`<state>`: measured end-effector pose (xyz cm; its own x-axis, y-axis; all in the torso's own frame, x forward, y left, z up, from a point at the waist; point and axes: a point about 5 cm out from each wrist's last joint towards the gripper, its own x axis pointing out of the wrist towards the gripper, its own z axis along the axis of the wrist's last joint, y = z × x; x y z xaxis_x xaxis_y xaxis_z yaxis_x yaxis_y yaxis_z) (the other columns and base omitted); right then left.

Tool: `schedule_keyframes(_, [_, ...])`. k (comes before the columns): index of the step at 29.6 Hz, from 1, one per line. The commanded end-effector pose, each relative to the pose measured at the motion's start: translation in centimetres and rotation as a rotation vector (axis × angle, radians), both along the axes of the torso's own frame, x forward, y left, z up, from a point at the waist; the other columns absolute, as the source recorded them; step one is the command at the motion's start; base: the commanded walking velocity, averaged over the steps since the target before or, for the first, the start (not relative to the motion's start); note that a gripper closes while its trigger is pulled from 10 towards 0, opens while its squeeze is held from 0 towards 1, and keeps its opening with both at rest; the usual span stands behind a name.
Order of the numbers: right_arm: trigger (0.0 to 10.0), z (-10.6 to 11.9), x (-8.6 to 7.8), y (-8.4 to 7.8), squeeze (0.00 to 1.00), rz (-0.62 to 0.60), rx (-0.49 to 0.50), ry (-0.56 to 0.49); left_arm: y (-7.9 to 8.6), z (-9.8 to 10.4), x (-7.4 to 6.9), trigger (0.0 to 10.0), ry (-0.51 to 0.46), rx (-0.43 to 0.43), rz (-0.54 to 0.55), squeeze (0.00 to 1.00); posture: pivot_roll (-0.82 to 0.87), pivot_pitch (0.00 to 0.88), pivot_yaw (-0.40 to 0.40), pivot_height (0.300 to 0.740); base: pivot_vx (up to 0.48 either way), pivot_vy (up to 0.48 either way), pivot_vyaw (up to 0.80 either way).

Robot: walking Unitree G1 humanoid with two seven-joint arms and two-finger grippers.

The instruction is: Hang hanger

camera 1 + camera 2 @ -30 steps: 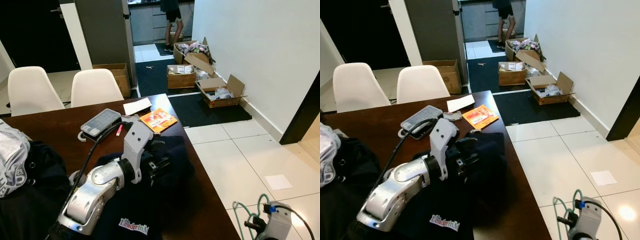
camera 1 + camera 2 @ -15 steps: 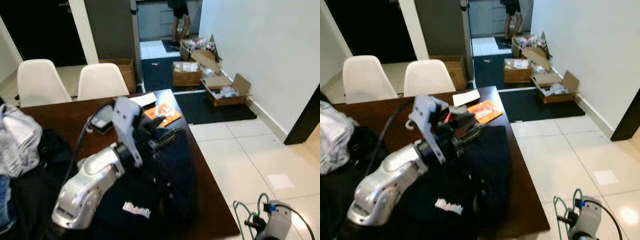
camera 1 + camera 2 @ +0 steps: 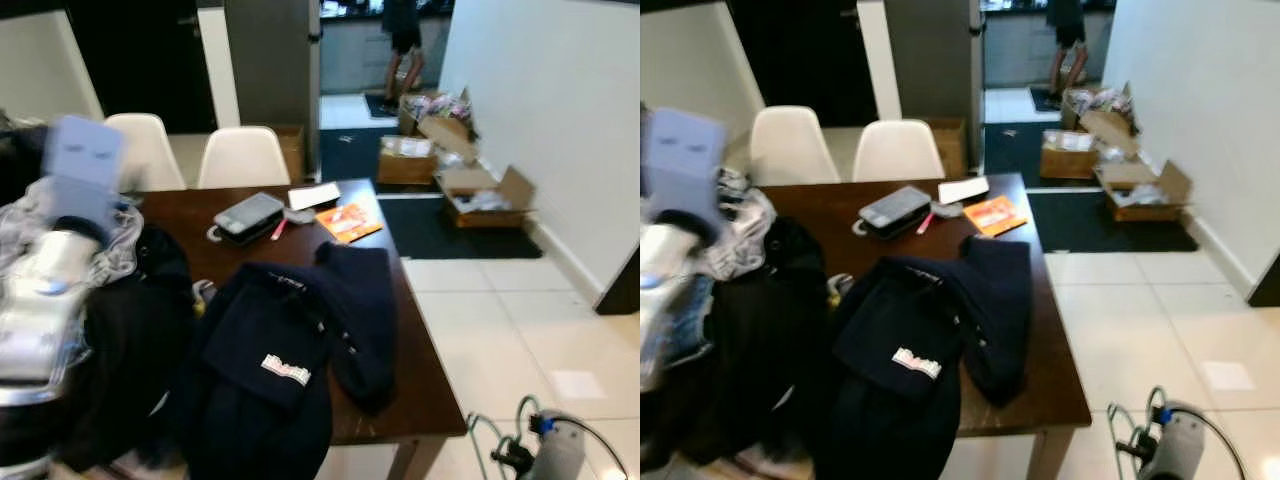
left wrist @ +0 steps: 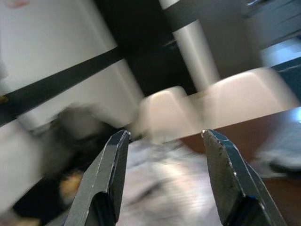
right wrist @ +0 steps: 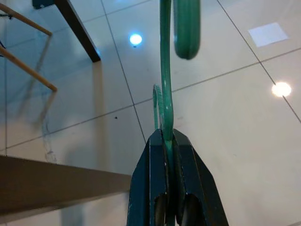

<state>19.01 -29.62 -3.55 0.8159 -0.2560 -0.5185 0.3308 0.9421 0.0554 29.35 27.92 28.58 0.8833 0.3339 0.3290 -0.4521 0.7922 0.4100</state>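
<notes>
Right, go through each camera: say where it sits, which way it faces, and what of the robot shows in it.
Left eye view: on the head, facing forward and down at the dark wooden table with a navy garment; blurred silver left arm raised at left.
Right eye view: the same scene, sharing the table and garment.
Left wrist view: along the open left gripper toward blurred white chairs.
Right wrist view: along the right gripper, shut on a green wire hanger above the tiled floor.
</notes>
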Motion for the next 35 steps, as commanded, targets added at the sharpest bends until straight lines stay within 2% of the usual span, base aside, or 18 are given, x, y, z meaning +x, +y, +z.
schedule_keyframes(1, [10.0,0.0,0.2,0.3,0.00,0.008,0.006,-0.001,1.0,-0.9,0.0,10.0,0.046,0.017,0.068,0.00,0.03,0.010,0.000,0.740,0.000,0.000,0.00])
schedule_keyframes(3, [10.0,0.0,0.2,0.3,0.00,0.009,0.006,-0.004,2.8,-1.8,-0.1,10.0,0.079,0.025,0.163,0.00,0.03,0.008,-0.004,0.740,0.000,0.000,0.00])
schedule_keyframes(9, [10.0,0.0,0.2,0.2,0.00,0.012,0.007,-0.004,4.3,-3.3,0.7,10.0,0.124,0.007,0.226,0.00,0.02,0.012,-0.007,0.740,0.000,0.000,0.00])
schedule_keyframes(11, [10.0,0.0,0.2,0.2,0.00,0.012,0.006,-0.004,3.3,-4.2,1.8,10.0,0.141,-0.060,0.139,0.00,0.02,0.013,-0.005,0.740,0.000,0.000,0.00])
schedule_keyframes(13, [10.0,0.1,0.2,0.2,0.00,0.011,0.005,-0.004,1.2,-4.7,2.9,10.0,0.160,-0.081,0.010,0.00,0.02,0.014,-0.004,0.740,0.000,0.000,0.00])
schedule_keyframes(14, [10.0,0.1,0.2,0.2,0.00,0.011,0.005,-0.004,1.2,-4.7,2.9,10.0,0.160,-0.081,0.010,0.00,0.02,0.014,-0.004,0.740,0.000,0.000,0.00])
schedule_keyframes(16, [10.0,0.1,0.1,0.1,0.00,0.008,0.004,-0.005,-1.4,-5.2,3.2,10.0,0.189,-0.064,-0.067,0.00,0.02,0.022,0.002,0.740,0.000,0.000,0.00])
schedule_keyframes(18, [10.0,0.1,0.1,0.1,0.00,0.008,0.004,-0.005,-1.4,-5.2,3.2,10.0,0.189,-0.064,-0.067,0.00,0.02,0.022,0.002,0.740,0.000,0.000,0.00])
schedule_keyframes(19, [10.0,0.1,0.1,0.1,0.00,0.008,0.003,-0.005,-2.3,-5.4,3.2,10.0,0.202,-0.051,-0.082,0.00,0.02,0.022,0.002,0.740,0.000,0.000,0.00])
schedule_keyframes(20, [10.0,0.1,0.1,0.1,0.00,0.008,0.003,-0.005,-2.3,-5.4,3.2,10.0,0.202,-0.051,-0.082,0.00,0.02,0.022,0.002,0.740,0.000,0.000,0.00])
schedule_keyframes(22, [10.0,0.1,0.0,0.0,0.00,0.007,0.003,-0.006,-4.2,-6.1,2.8,10.0,0.244,0.002,-0.094,0.00,0.02,0.028,-0.001,0.740,0.000,0.000,0.00])
schedule_keyframes(24, [10.0,0.1,0.0,0.0,0.00,0.007,0.003,-0.006,-4.2,-6.1,2.8,10.0,0.244,0.002,-0.094,0.00,0.02,0.028,-0.001,0.740,0.000,0.000,0.00])
schedule_keyframes(25, [10.0,0.1,0.0,0.0,0.00,0.008,0.003,-0.005,-5.5,-6.3,2.4,10.0,0.270,0.026,-0.108,0.00,0.02,0.031,0.001,0.740,0.000,0.000,0.00])
schedule_keyframes(26, [10.0,0.1,0.0,0.0,0.00,0.008,0.003,-0.005,-5.5,-6.3,2.4,10.0,0.270,0.026,-0.108,0.00,0.02,0.031,0.001,0.740,0.000,0.000,0.00])
schedule_keyframes(27, [10.0,0.1,0.0,0.0,0.00,0.010,0.003,-0.005,-6.6,-6.6,1.6,10.0,0.294,0.060,-0.106,0.00,0.03,0.038,0.006,0.740,0.000,0.000,0.00])
schedule_keyframes(28, [10.0,0.1,0.0,0.0,0.00,0.010,0.003,-0.005,-6.6,-6.6,1.6,10.0,0.294,0.060,-0.106,0.00,0.03,0.038,0.006,0.740,0.000,0.000,0.00])
schedule_keyframes(31, [10.0,0.0,0.0,0.0,0.00,0.012,0.006,-0.003,-7.6,-6.8,-0.8,10.0,0.330,0.046,-0.037,0.00,0.05,0.044,0.011,0.740,0.000,0.000,0.00])
schedule_keyframes(35, [10.0,0.0,0.1,0.1,0.00,0.015,0.008,-0.001,-7.8,-6.9,-1.7,10.0,0.361,0.028,0.004,0.00,0.05,0.044,0.009,0.740,0.000,0.000,0.00])
